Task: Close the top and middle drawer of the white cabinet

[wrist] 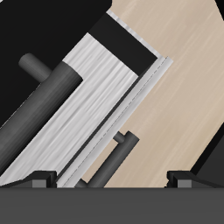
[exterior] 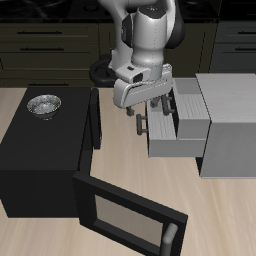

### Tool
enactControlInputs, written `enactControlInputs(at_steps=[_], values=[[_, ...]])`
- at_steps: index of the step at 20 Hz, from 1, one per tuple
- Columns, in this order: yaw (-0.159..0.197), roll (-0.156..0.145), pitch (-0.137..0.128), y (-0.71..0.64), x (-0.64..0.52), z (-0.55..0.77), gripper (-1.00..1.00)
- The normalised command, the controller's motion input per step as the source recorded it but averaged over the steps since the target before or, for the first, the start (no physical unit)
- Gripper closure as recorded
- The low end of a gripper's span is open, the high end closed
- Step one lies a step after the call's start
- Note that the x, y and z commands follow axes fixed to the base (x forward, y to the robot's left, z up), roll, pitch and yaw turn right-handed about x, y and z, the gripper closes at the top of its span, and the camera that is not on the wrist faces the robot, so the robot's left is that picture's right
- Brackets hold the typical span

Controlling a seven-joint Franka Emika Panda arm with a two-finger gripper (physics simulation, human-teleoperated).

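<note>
So the white cabinet (exterior: 232, 120) sat on the table at roughly 3 o'clock from the middle of the exterior view, with the microwave (exterior: 45, 150) over at 9 o'clock, its door (exterior: 130, 215) swung open toward the table's front edge, and a small metal bowl (exterior: 44, 104) on its roof. Two drawers stuck out of the cabinet toward the microwave: the top drawer (exterior: 185, 103) only partway, the middle drawer (exterior: 178, 138) further, handle (exterior: 143, 124) leading. The gripper (exterior: 146, 108) hung right over the drawer fronts, holding nothing; in the wrist view just the two fingertips (wrist: 38, 179) showed at the frame edge, set fairly wide apart with a bar handle and some table between them. That view also caught a drawer's ribbed white inside floor and a dark bar handle (wrist: 112, 162) running diagonally, though which drawer it belonged to I couldn't tell for sure. The bit that mattered, I reckoned: the cabinet body lay at about 3 o'clock from the gripper in the exterior view, and the drawer fronts ran long-ways roughly 12 to 6, so the push needed to go square into a front toward 3. Neither drawer looked shut yet, so both steps remained.
</note>
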Motion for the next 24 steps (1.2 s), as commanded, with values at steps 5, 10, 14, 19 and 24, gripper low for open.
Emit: enactControlInputs(at_steps=[5, 10, 14, 19, 24], values=[[0.008, 0.045, -0.022, 0.22, 0.03, -0.07, -1.0], [0.005, 0.066, 0.002, 0.36, -0.04, -0.14, -1.0], [-0.009, 0.05, -0.002, 0.29, -0.03, -0.06, -1.0], [0.006, 0.043, -0.021, 0.23, -0.03, -0.05, -1.0], [-0.016, 0.028, -0.035, 0.16, 0.02, -0.03, -1.0]])
